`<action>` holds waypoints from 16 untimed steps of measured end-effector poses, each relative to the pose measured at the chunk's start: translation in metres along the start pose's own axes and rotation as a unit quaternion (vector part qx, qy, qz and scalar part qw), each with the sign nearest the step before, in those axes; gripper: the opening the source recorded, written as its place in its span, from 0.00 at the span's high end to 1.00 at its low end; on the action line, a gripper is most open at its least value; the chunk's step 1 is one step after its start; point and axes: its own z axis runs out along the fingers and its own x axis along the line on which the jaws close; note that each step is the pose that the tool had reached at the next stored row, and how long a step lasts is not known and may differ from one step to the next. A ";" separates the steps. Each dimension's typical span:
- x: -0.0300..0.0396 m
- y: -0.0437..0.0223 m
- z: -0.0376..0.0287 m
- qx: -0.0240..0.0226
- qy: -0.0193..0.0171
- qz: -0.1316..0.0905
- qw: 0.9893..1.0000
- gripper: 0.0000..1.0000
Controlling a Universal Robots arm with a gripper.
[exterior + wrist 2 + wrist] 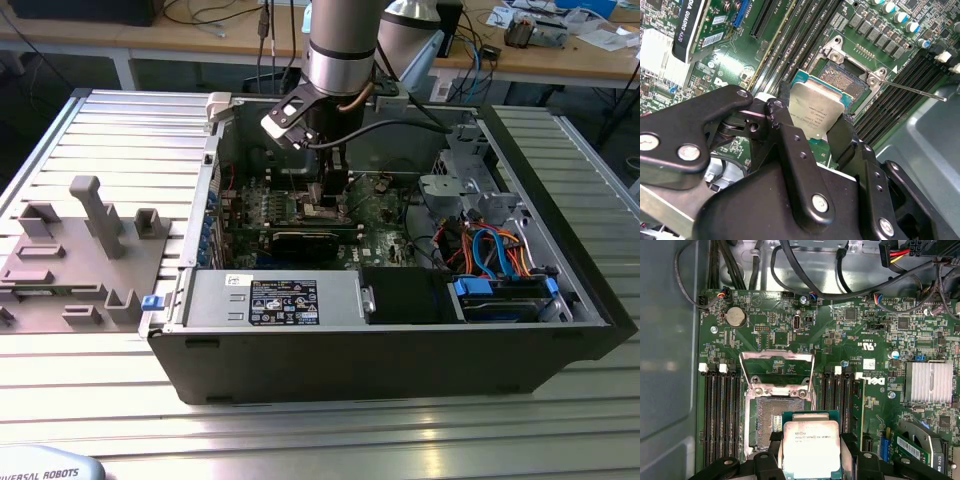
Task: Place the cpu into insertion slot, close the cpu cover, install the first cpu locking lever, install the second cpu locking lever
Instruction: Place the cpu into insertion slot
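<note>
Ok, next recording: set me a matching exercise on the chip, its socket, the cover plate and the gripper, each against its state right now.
Things:
1. small flat square silvery-topped cpu
2. square dark metal-rimmed insertion slot
3. thin silvery metal-frame cpu cover
4. black gripper

States:
A. swung open, off the slot
B. shut on the cpu
C. held aloft, not seated
D. empty, contacts exposed

Pairs: 1-C, 2-D, 3-A, 4-B
</note>
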 end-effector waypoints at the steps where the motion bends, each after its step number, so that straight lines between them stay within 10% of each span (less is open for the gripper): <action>1: 0.0000 0.0000 0.0000 0.000 0.000 0.000 1.000 0.46; 16: 0.0000 0.0000 0.0003 0.000 0.000 0.005 1.000 0.46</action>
